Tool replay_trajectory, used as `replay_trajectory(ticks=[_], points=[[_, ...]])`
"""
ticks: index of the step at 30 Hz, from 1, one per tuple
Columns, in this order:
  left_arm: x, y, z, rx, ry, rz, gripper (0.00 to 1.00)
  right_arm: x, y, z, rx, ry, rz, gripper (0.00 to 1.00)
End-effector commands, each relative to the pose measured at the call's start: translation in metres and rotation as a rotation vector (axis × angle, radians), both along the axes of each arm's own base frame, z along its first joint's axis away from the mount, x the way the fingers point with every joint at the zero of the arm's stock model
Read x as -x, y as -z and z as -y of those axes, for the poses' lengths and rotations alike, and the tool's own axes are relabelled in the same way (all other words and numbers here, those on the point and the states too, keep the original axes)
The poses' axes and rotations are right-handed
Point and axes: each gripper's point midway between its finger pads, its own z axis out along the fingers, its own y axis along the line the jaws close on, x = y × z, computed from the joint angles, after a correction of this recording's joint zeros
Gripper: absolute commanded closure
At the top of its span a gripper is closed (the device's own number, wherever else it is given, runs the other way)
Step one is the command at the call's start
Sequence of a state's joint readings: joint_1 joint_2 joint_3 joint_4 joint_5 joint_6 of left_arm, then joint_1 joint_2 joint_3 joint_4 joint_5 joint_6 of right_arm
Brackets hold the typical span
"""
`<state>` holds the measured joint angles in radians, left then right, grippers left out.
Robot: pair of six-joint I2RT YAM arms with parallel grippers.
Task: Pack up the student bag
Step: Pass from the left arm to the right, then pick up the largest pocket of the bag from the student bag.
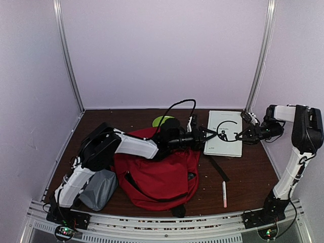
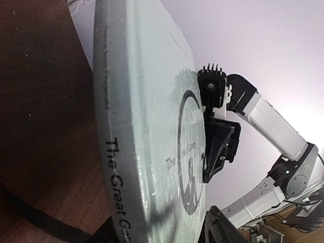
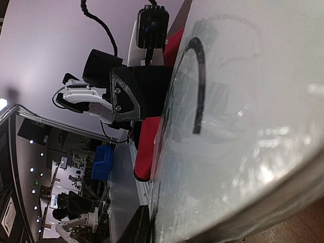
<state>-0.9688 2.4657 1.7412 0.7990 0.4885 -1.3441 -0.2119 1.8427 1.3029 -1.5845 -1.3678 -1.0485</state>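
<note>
At the near-left corner of the table [image 1: 253, 172] a grey pouch [image 1: 98, 188] lies touching the student bag [image 1: 157, 177], which sprawls flat from there toward the middle. How far its mouth is open I cannot tell.

The left tool [image 1: 202, 135] reaches across the bag and is clamped on the left edge of the book [image 1: 225, 132]. The right tool [image 1: 246, 132] pinches the opposite edge. The likeliest trouble is the two arms working against each other. If they pull unevenly, the thin book may bow, twist or slide from one grip. If it is carried toward the bag, its corner could snag on slack fabric or on the black strap [image 1: 217, 167] just beside the bag.

The left arm lies low over the bag and could drag it. A pen [image 1: 224, 195] rests near the near edge, where the right arm's elbow could sweep it. The most open room seems to be between the bag and the right arm, around the pen.
</note>
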Motion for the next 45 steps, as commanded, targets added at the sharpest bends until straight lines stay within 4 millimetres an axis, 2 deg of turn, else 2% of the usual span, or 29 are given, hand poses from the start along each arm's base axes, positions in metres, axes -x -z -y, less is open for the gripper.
replay_trajectory(ticks=[1,4,8,9,13,16,20,24,29,31,36,39,42,45], points=[[-0.006,-0.06,-0.02,-0.033,-0.071,0.19,0.44,-0.002,-0.038,0.0,-0.021,0.027,0.124,0.92],[-0.011,-0.062,-0.037,-0.149,-0.123,0.25,0.39,-0.003,-0.049,0.002,-0.009,0.033,0.159,0.93],[-0.01,-0.07,-0.057,-0.341,-0.136,0.372,0.38,-0.004,-0.064,0.002,0.0,0.041,0.193,0.93],[-0.006,-0.064,-0.064,-0.414,-0.122,0.384,0.38,-0.004,-0.067,0.002,0.003,0.041,0.204,0.94],[0.016,-0.065,-0.099,-0.612,-0.101,0.546,0.38,-0.005,-0.076,0.003,0.013,0.042,0.231,0.94],[0.033,-0.056,-0.131,-0.759,-0.086,0.621,0.38,-0.009,-0.075,0.003,0.008,0.043,0.222,0.97],[0.047,-0.05,-0.161,-0.811,-0.093,0.614,0.39,-0.012,-0.056,0.004,0.004,0.032,0.184,0.98],[0.076,-0.043,-0.165,-0.823,0.001,0.682,0.39,-0.013,-0.051,0.003,0.002,0.026,0.177,0.99],[0.126,-0.02,-0.17,-0.996,0.208,0.906,0.41,-0.02,-0.061,0.005,0.043,0.023,0.202,1.0],[0.137,-0.013,-0.173,-1.044,0.258,0.944,0.41,-0.026,-0.069,0.006,0.052,0.043,0.175,1.0],[0.147,-0.015,-0.175,-1.043,0.275,0.951,0.43,-0.043,-0.109,0.003,0.051,0.133,0.104,1.0],[0.144,-0.021,-0.174,-1.043,0.247,0.953,0.43,-0.068,-0.134,0.004,0.092,0.25,0.137,1.0],[0.145,-0.027,-0.173,-1.031,0.243,0.964,0.43,-0.091,-0.168,0.008,0.128,0.417,0.281,1.0],[0.154,-0.028,-0.171,-1.028,0.265,0.981,0.42,-0.1,-0.185,0.012,0.179,0.53,0.414,1.0]])
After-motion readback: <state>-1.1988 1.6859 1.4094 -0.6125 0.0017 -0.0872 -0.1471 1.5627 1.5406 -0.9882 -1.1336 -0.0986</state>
